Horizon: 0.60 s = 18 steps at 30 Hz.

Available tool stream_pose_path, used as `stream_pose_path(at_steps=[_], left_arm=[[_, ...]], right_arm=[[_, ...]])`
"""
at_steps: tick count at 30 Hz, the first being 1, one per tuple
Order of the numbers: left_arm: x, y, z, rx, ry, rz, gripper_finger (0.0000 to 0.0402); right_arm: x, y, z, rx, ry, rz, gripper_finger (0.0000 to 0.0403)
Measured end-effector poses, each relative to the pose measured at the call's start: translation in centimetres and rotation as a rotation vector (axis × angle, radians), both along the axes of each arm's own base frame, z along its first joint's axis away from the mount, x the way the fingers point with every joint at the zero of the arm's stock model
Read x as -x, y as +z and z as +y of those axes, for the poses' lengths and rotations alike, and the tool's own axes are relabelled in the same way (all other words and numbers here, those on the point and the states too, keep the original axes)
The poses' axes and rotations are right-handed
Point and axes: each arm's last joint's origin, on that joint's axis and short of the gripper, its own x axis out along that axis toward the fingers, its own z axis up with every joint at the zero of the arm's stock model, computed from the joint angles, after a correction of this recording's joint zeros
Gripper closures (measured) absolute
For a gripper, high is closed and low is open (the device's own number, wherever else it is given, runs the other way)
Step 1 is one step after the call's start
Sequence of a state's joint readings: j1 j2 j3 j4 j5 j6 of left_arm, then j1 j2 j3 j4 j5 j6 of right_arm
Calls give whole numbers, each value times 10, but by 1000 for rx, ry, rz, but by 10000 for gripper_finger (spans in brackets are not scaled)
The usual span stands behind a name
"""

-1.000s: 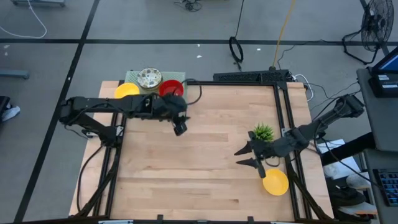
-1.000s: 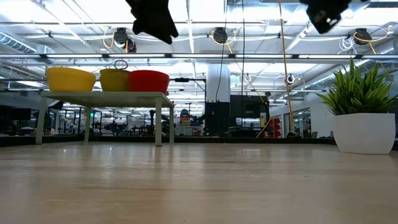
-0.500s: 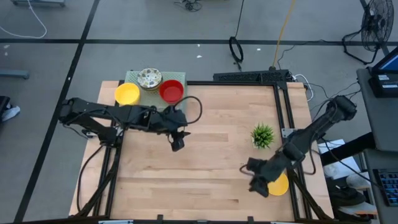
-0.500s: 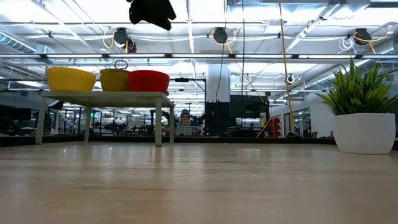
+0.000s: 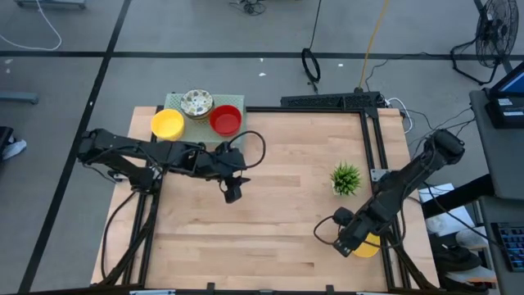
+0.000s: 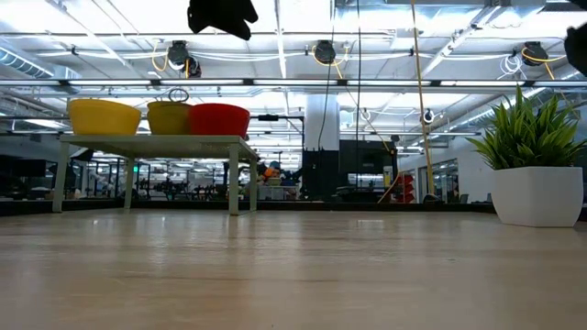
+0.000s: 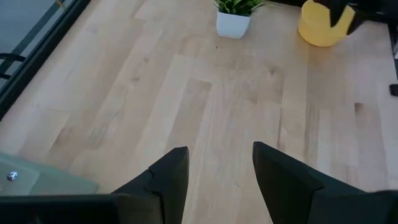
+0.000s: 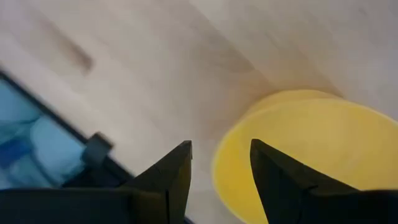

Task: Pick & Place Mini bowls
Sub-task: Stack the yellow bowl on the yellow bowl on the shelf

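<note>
1. The right tool (image 8: 219, 163) hangs open and empty just above a yellow bowl (image 8: 298, 155) by the worktop's (image 5: 270, 221) right edge.
2. The left tool (image 7: 217, 167) is open, empty, over the worktop's middle.
3. Three bowls (image 5: 196, 116) sit on a stand (image 5: 233, 102) at the far-left corner.
4. No writing shows.

Around my wooden table (image 5: 270, 205) lies grey floor (image 5: 205, 33) crossed by dark lines (a fan (image 5: 491, 37) stands at one corner); bright ceiling lights (image 6: 55, 18) overhead.
</note>
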State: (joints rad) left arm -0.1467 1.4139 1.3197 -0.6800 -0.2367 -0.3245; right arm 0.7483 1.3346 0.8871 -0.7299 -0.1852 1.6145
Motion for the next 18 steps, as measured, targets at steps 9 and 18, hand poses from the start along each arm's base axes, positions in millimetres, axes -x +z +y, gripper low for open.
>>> stream_pose_path(at_steps=[9,18], left_arm=[[0,0,0,-1,0,6,220],[1,-1,0,-2,0,14,220]], right_arm=[[-3,-15,3,55,-57,83,252],[-7,-32,7,115,32,116,253]])
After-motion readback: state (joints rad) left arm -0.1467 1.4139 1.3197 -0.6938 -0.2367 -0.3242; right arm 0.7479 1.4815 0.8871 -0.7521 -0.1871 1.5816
